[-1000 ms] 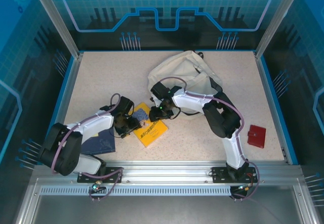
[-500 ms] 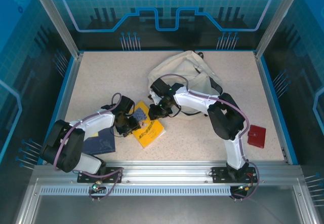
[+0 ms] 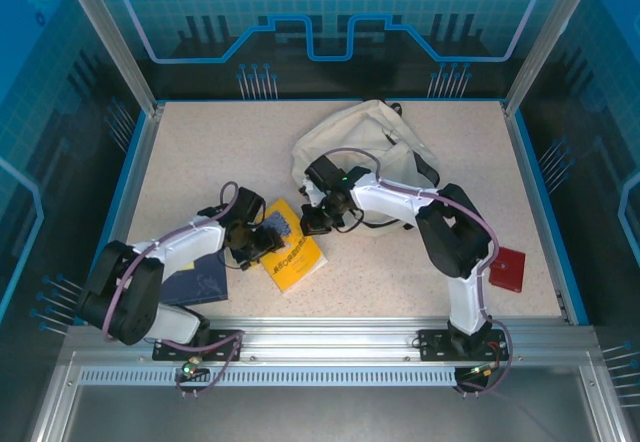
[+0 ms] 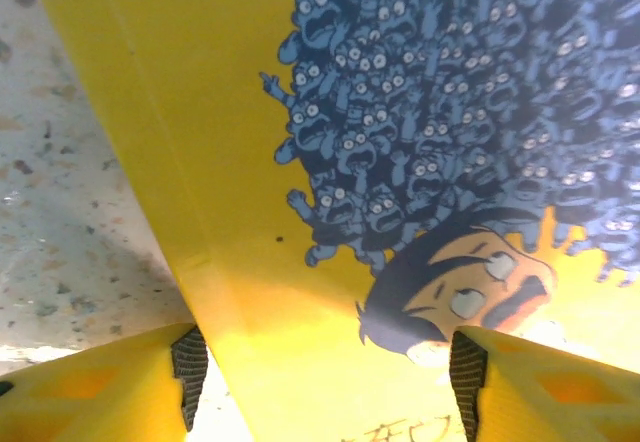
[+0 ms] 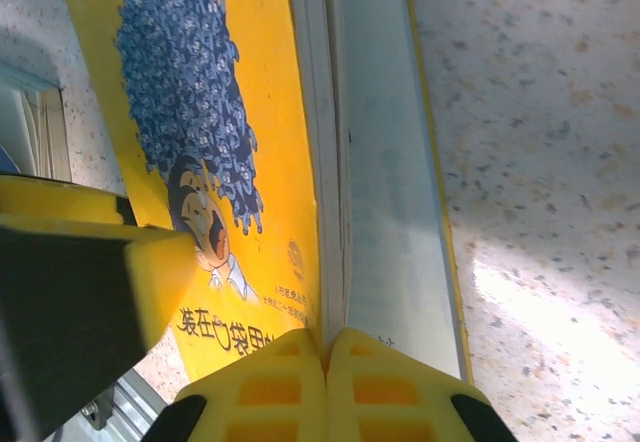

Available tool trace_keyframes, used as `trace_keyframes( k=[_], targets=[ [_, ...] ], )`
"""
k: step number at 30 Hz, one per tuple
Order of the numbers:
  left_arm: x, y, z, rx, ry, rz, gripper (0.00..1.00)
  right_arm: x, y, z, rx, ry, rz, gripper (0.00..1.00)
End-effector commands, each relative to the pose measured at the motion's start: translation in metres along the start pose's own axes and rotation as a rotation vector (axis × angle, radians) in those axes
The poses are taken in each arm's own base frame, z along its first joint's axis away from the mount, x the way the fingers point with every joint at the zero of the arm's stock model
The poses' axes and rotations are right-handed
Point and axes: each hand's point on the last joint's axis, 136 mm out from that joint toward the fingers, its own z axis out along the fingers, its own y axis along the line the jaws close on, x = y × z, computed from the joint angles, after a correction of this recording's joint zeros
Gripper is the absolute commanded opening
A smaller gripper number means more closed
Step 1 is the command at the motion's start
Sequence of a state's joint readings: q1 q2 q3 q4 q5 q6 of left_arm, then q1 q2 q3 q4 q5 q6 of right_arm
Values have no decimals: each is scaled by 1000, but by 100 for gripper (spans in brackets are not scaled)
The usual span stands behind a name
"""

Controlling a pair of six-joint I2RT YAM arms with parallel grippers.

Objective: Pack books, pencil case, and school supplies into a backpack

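Observation:
A yellow book (image 3: 295, 255) with a blue cartoon crowd on its cover lies on the speckled table in front of the cream backpack (image 3: 372, 147). My left gripper (image 3: 262, 243) is at the book's left side. In the left wrist view its jaws stand wide open (image 4: 325, 372) over the yellow cover (image 4: 250, 162). My right gripper (image 3: 316, 222) is at the book's right edge. In the right wrist view its fingertips (image 5: 325, 362) are pressed together on the page edge of the book (image 5: 270, 112), with the cover to the left and a pale inner page to the right.
A dark blue book (image 3: 200, 280) lies partly under my left arm at the near left. A red flat case (image 3: 507, 269) sits near the right edge of the table. Blue walls ring the table (image 3: 200, 152).
The right gripper has shut on the yellow book's edge. The left gripper narrowed, then opened wide over the cover. Both arms have barely shifted.

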State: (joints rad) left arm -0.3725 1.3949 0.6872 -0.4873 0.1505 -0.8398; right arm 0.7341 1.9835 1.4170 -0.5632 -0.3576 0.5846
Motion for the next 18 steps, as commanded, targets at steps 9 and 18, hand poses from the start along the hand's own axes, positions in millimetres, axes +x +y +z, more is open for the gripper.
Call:
trace_keyframes(
  k=[9,18],
  targets=[
    [0,-31,-5,210,37,-60,87,-30,-2,-48,-272,-125,164,0],
    [-6,-68,-4,380,71,-23,88,-34,-19,-68,-334,-168,229,0]
  ],
)
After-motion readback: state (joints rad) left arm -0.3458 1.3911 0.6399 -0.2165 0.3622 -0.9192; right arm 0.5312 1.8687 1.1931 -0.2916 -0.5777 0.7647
